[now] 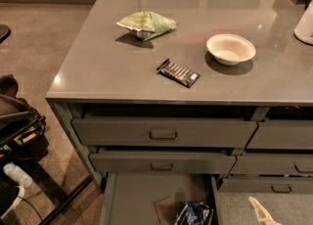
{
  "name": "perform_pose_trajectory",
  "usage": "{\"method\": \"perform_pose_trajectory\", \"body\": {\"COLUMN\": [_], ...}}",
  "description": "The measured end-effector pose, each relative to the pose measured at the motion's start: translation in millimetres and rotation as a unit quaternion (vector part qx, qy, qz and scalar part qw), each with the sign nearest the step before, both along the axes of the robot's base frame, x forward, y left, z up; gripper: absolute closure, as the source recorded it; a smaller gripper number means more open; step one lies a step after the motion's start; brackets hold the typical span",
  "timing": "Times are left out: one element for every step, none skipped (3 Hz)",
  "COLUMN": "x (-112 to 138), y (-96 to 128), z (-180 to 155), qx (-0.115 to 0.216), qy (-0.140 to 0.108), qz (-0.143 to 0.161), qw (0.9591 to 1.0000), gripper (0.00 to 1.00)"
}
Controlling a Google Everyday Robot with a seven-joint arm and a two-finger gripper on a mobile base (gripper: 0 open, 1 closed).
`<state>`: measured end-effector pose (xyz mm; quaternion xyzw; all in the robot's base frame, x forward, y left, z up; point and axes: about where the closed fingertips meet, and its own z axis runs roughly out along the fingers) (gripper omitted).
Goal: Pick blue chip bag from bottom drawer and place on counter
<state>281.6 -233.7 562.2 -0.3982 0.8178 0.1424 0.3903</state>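
Note:
The blue chip bag (194,214) lies in the open bottom drawer (134,197), near its right wall, cut off by the bottom edge of the view. A square paper scrap (165,208) lies on the drawer floor just left of the bag. The grey counter (98,67) spreads above the drawers. Only a pale tip of my gripper (261,212) shows at the bottom right, outside the drawer and to the right of the bag, not touching it.
On the counter lie a pale green bag (146,23), a flat black bar wrapper (178,73) and a white bowl (231,49); a white object (304,23) stands at the right edge. Two shut drawers with dark handles (163,134) sit above. Dark gear (14,116) stands on the floor at left.

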Motion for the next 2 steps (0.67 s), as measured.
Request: {"method": "perform_pose_trajectory", "body": {"x": [-0.2, 15.1], "y": [1.1, -1.4], "z": [0.3, -24.4], "qx": [0.001, 0.014], "qy": [0.000, -0.003], "qz": [0.002, 0.006], "qw": [1.0000, 0.9999], "gripper": [0.00, 0.00]}}
